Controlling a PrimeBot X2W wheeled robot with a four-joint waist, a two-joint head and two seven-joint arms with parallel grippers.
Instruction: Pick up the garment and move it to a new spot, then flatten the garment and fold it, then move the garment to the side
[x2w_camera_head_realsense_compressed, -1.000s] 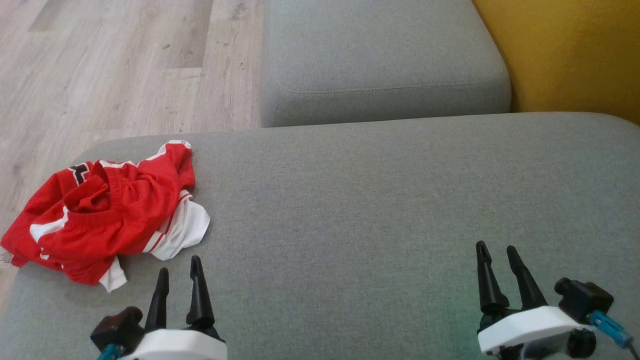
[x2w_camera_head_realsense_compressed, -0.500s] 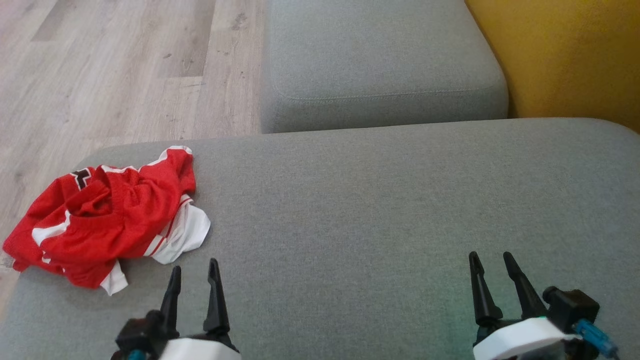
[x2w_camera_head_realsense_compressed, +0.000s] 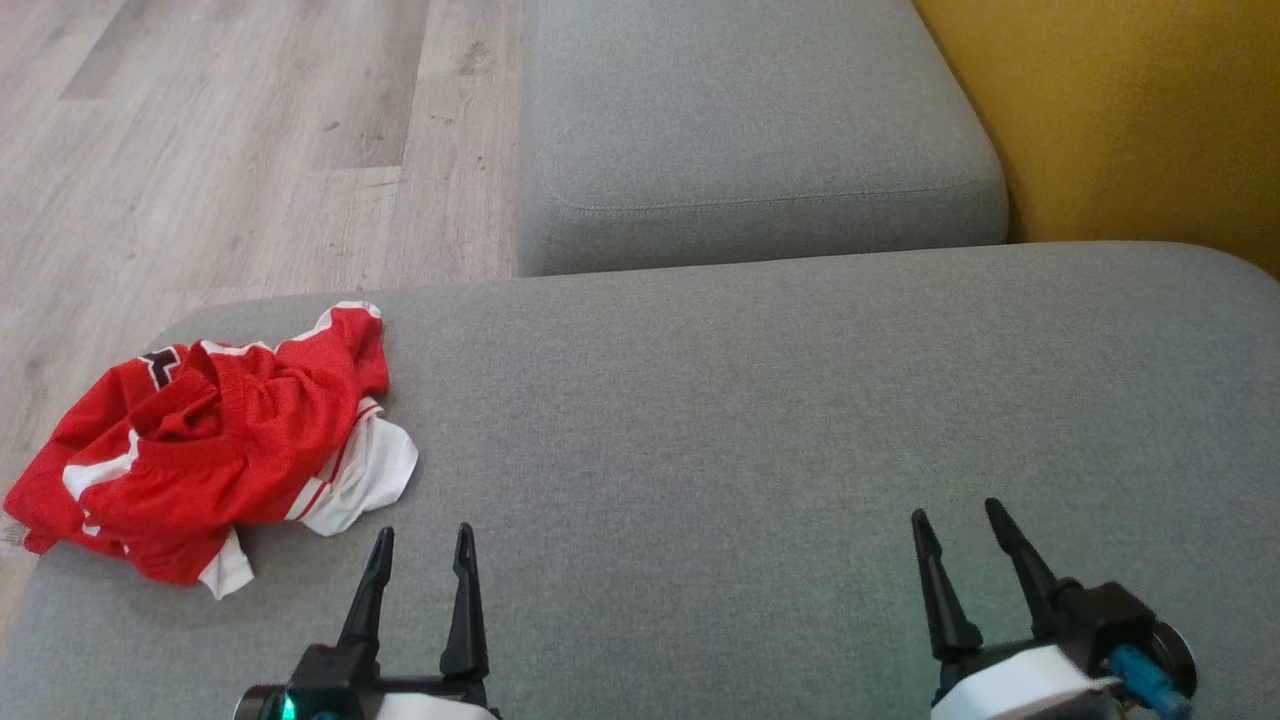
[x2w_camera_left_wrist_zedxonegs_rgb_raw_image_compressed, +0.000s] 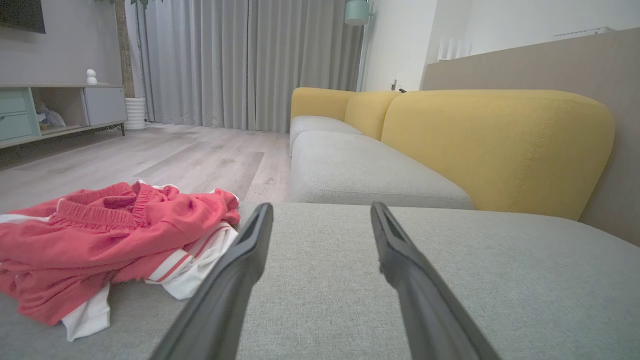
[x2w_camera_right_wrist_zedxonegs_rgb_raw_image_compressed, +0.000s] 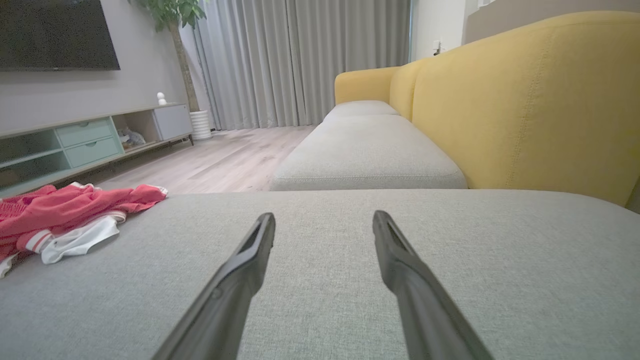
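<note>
left gripper (x2w_camera_head_realsense_compressed: 423, 532) is seen at the near edge, fingers spread, nothing held. right gripper (x2w_camera_head_realsense_compressed: 953, 512) is likewise spread and empty, well off to the right. both are held low over the grey seat cushion (x2w_camera_head_realsense_compressed: 700, 450).

garment (x2w_camera_head_realsense_compressed: 210, 440), red with white trim, is found crumpled in a heap at the cushion's left edge. it lies just left of the left gripper and a little farther off, not touched by it. it is well apart from the right gripper.

handling, as judged: light, soft, limp cloth, expected to sag and unfurl once lifted. the ribbed waistband on top, or the white hem nearest the left gripper, is judged the best pinch point. pick-up is not yet begun.
</note>
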